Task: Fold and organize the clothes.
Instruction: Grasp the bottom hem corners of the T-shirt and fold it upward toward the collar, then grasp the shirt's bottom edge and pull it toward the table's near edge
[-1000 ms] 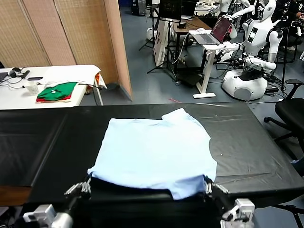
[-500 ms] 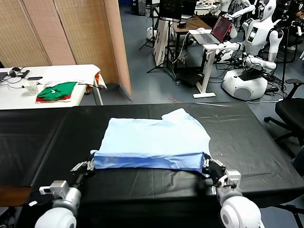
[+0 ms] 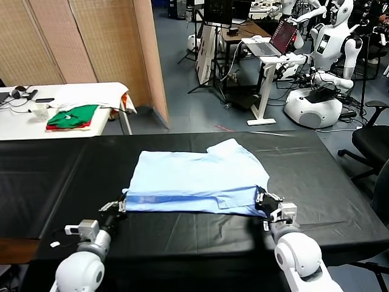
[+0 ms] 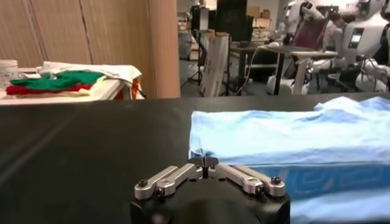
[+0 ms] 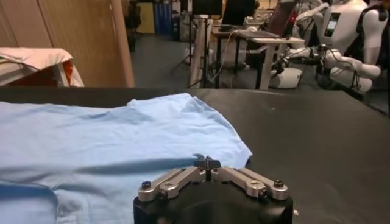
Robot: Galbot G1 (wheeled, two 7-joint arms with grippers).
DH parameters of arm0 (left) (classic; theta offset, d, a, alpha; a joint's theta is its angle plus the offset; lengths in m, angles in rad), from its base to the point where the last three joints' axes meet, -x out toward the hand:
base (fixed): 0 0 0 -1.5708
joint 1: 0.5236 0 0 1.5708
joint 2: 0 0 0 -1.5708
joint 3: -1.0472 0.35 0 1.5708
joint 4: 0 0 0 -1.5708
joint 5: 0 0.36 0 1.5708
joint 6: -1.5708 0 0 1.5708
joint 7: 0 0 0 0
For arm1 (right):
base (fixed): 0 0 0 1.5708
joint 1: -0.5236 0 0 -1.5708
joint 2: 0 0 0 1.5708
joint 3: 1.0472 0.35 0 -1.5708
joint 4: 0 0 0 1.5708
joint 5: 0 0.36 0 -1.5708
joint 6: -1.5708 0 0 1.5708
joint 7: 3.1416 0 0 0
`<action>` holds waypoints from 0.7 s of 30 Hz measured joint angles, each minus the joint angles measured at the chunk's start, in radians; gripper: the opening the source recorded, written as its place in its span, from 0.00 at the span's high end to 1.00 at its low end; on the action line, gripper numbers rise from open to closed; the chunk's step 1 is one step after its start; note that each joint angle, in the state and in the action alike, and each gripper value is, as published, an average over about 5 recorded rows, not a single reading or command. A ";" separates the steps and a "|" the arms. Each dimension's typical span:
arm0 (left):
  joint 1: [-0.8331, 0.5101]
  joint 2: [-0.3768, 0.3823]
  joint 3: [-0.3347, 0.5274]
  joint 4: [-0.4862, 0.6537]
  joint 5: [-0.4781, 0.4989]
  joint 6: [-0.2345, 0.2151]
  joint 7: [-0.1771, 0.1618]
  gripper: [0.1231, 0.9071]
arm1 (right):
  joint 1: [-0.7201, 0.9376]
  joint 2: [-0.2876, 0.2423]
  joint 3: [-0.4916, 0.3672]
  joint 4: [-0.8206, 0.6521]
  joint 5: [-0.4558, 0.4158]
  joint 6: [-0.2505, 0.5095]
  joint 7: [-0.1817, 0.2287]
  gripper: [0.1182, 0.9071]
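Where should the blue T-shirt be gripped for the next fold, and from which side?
Probably at the two near corners of the T-shirt, coming from the robot's own side. The hem is folded into a straight doubled band along the near edge, and the left gripper and right gripper are shut on its two ends.

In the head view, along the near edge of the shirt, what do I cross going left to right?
left gripper, shut on the hem corner → light-blue T-shirt, folded strip along its near edge → right gripper, shut on the other corner → bare black table.
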 joint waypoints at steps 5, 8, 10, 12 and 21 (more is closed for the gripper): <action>-0.030 0.006 0.012 0.020 -0.032 0.014 0.004 0.93 | -0.018 -0.008 0.013 0.021 0.000 -0.020 -0.033 0.65; -0.039 0.001 0.015 0.025 -0.041 0.014 0.009 0.76 | -0.045 -0.019 0.028 0.051 -0.001 -0.031 -0.044 0.41; -0.037 -0.005 0.015 0.023 -0.040 0.013 0.010 0.59 | -0.069 -0.028 0.039 0.072 0.000 -0.031 -0.047 0.25; -0.030 -0.010 0.014 0.015 -0.039 0.015 0.010 0.42 | -0.100 -0.039 0.054 0.095 0.002 -0.025 -0.049 0.11; 0.048 -0.034 -0.017 -0.023 -0.025 0.018 0.027 0.01 | -0.213 -0.073 0.105 0.140 0.045 -0.005 -0.053 0.01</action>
